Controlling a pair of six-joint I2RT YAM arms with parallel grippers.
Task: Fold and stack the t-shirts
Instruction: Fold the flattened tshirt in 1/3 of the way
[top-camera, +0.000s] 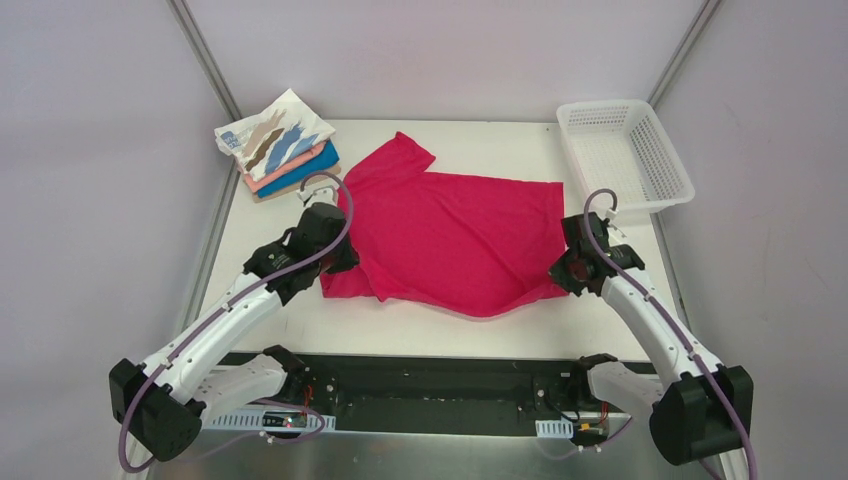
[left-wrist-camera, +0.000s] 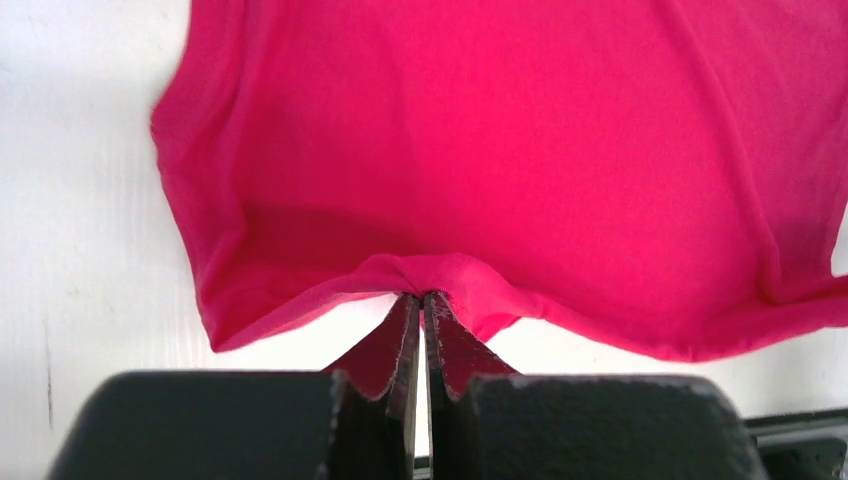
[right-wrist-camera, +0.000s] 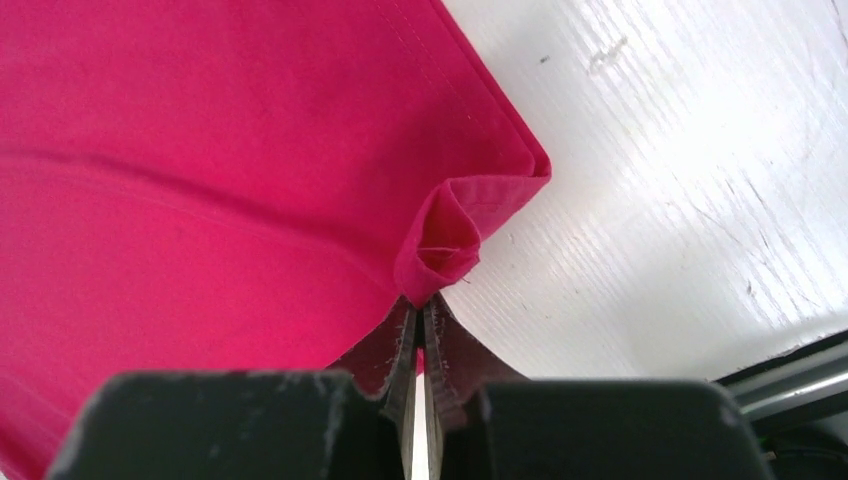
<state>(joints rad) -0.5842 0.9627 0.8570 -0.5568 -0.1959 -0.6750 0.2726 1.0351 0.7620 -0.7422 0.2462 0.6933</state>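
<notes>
Crimson-pink t-shirt (top-camera: 455, 240), clamped twice.
My left gripper (left-wrist-camera: 422, 297) grips its edge farthest from basket (top-camera: 620, 150); right gripper (right-wrist-camera: 420, 303), nearest corner.

The top camera looked down over the whole crimson t-shirt (top-camera: 455, 240). Both wrist cameras sat close at its edges.

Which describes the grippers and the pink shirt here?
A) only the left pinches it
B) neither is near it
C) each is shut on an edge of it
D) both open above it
C: the left gripper is closed on a bunched bit of the pink shirt at its edge, and the right gripper on a curled corner.
</notes>
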